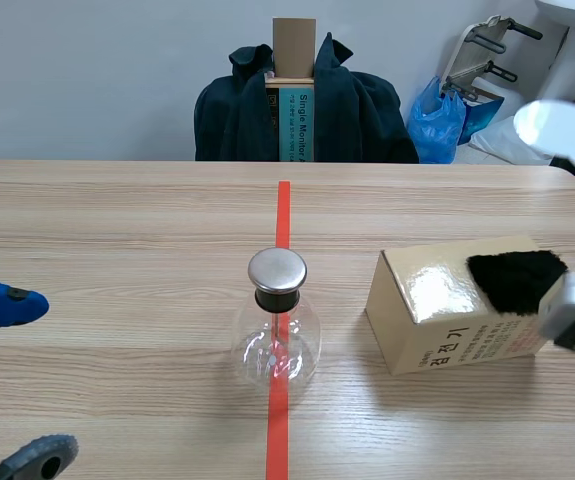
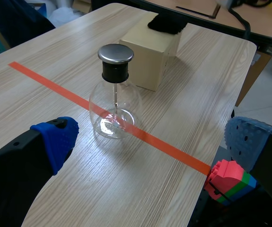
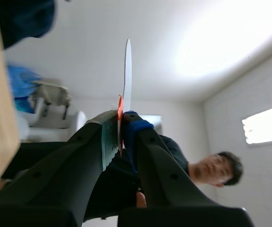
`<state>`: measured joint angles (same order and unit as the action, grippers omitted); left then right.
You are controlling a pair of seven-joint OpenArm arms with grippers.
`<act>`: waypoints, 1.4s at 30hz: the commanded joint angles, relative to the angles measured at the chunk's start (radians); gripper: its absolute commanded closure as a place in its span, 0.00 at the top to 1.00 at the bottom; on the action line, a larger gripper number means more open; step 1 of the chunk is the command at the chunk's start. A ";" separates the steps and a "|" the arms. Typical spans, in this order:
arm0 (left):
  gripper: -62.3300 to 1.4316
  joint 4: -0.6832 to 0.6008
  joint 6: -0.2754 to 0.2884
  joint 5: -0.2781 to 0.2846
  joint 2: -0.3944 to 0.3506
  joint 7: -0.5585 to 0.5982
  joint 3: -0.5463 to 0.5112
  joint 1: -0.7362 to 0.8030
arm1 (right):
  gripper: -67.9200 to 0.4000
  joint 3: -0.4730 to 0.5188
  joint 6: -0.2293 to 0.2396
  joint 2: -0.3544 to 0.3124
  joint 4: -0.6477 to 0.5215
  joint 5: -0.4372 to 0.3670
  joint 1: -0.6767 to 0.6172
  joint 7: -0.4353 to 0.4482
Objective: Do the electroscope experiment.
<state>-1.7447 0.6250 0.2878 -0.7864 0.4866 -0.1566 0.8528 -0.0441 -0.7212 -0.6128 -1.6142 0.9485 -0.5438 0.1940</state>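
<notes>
the glass flask (image 1: 277,335) with its metal cap stood on the red tape line (image 1: 283,215); the left gripper (image 2: 151,137) sat low near it, fingers spread, holding nothing; the right gripper (image 3: 120,127) was raised off to the side, pinching a thin white disc (image 3: 127,71); a black cloth (image 1: 515,278) lay on a tan box (image 1: 427,310) beside the flask
</notes>
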 commanded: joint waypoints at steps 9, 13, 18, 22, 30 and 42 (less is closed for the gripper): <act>0.34 -0.002 -0.006 -0.021 0.027 -0.058 0.006 -0.038 | 0.02 0.277 -0.018 -0.016 -0.351 -0.195 0.010 -0.016; 0.07 0.010 -0.006 -0.029 0.062 -0.172 0.042 -0.123 | 0.02 0.357 -0.010 -0.016 -0.420 -0.252 0.018 -0.014; 0.07 0.109 -0.006 -0.088 0.101 -0.161 0.171 -0.271 | 0.02 0.407 0.008 -0.016 -0.449 -0.291 0.050 -0.006; 0.07 0.245 -0.011 -0.119 0.152 -0.123 0.274 -0.403 | 0.02 0.423 0.008 -0.015 -0.450 -0.337 0.082 0.030; 0.07 0.495 -0.066 -0.230 0.272 -0.056 0.438 -0.635 | 0.02 0.425 0.028 -0.013 -0.450 -0.383 0.142 0.068; 0.07 0.632 -0.142 -0.293 0.365 -0.024 0.530 -0.752 | 0.02 0.350 0.222 0.002 -0.440 -0.426 0.262 0.067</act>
<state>-1.0988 0.4847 -0.0116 -0.4309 0.4461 0.3779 0.1040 0.3233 -0.4915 -0.6090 -2.0598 0.5297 -0.3065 0.2611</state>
